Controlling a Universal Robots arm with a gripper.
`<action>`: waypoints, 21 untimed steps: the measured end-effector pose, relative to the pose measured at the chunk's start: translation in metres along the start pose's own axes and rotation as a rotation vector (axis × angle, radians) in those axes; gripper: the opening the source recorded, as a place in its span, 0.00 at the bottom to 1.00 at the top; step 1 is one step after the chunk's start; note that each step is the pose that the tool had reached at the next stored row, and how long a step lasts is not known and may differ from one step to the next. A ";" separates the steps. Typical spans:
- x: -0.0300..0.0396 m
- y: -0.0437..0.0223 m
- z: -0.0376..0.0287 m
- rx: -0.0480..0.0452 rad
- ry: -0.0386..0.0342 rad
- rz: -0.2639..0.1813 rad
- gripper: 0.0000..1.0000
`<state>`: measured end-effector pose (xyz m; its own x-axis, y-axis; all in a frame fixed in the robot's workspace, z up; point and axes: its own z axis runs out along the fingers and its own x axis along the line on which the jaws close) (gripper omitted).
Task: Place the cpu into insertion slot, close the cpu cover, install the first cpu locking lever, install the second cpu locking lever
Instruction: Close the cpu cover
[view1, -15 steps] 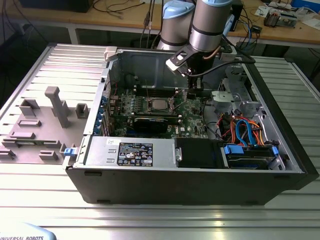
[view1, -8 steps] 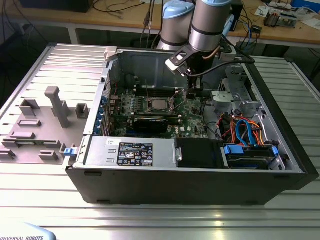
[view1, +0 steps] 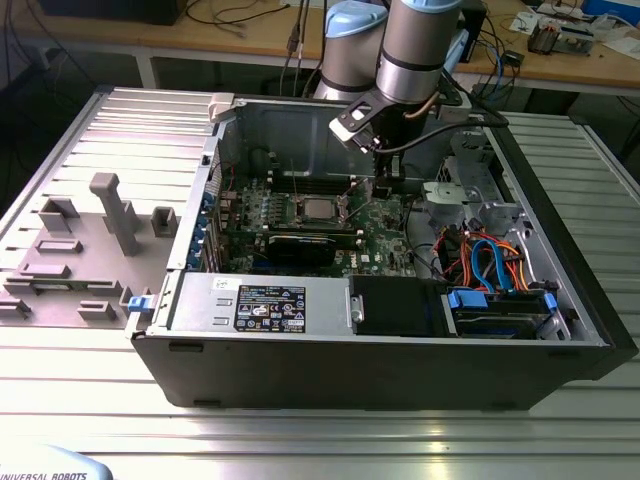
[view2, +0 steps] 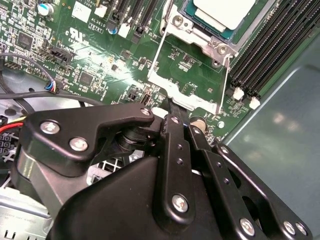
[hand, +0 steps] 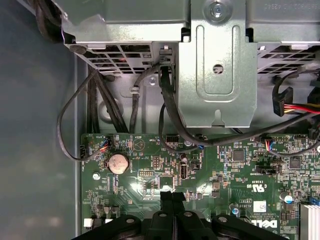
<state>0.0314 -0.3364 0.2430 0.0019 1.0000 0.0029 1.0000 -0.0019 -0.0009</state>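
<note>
Ribbed metal counter (view1: 300, 440) carries an open computer case (view1: 400, 370), with the arm reaching down into it over the green motherboard (hand: 225, 170). In the first wrist view the pincer (hand: 172, 196) is closed, its two black fingers pressed together with only a thin seam between them and nothing gripped. In the second wrist view its tips sit right at the edge of the flipped-open cpu cover (view2: 192, 100) — whether they touch it I cannot tell — while the cpu (view2: 225, 11) lies in its socket just beyond
</note>
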 end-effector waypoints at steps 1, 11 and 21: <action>0.0000 -0.0007 0.0000 0.0000 0.0000 0.000 0.11; 0.0000 -0.0037 0.0000 0.0000 0.0000 0.000 0.11; 0.0000 -0.0067 0.0000 0.0000 0.0001 0.000 0.11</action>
<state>0.0247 -0.3364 0.2430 0.0019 1.0000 0.0030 1.0000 -0.0019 -0.0009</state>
